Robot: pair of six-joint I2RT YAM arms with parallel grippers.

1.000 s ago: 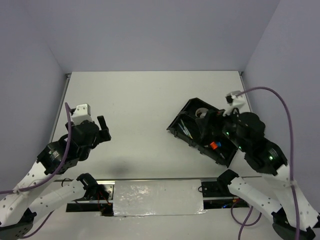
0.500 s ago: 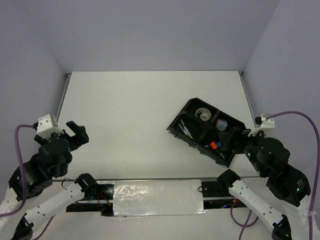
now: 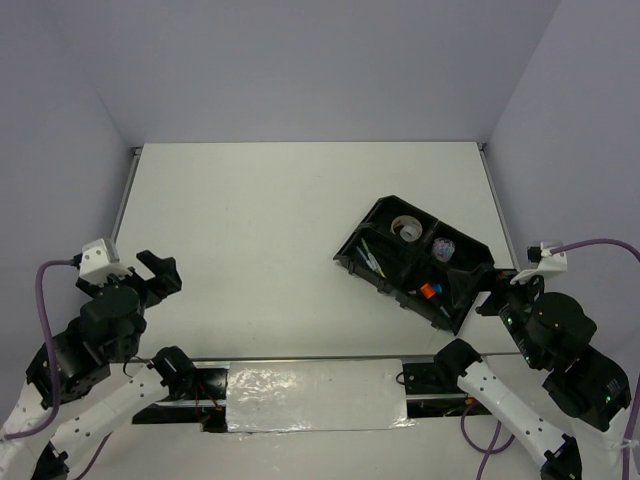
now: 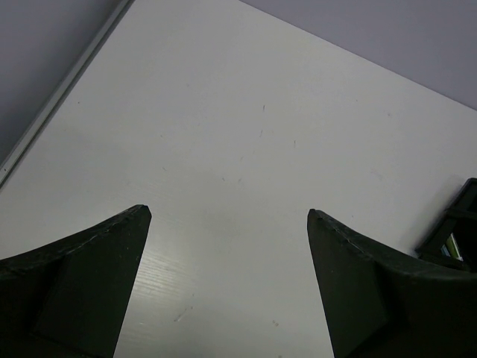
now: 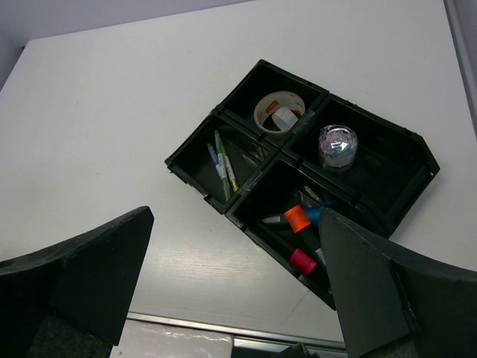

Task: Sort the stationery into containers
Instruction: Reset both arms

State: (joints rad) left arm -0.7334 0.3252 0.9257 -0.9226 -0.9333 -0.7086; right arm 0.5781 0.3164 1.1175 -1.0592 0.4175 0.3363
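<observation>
The black organizer tray [image 3: 385,285] lies skewed at the right of the table, and the right wrist view looks down on it [image 5: 282,153]. Its compartments hold a tape roll [image 5: 279,112], a shiny clear round container [image 5: 338,145], thin pens [image 5: 222,164], and black highlighters with orange [image 5: 298,218], pink [image 5: 302,261] and blue caps. My right gripper [image 3: 483,290] hangs open at the tray's near right corner, empty [image 5: 237,212]. My left gripper [image 3: 155,272] is open and empty near the table's left edge, over bare white tabletop [image 4: 227,211].
Grey walls close in the white table [image 3: 280,220] on three sides. A metal rail [image 3: 315,395] with a silver taped patch runs along the near edge between the arm bases. The table's left edge strip [image 4: 59,93] shows in the left wrist view.
Both arms have drawn back toward the sides. The right gripper left its place over the tray and now sits at its near right. The left gripper moved left.
</observation>
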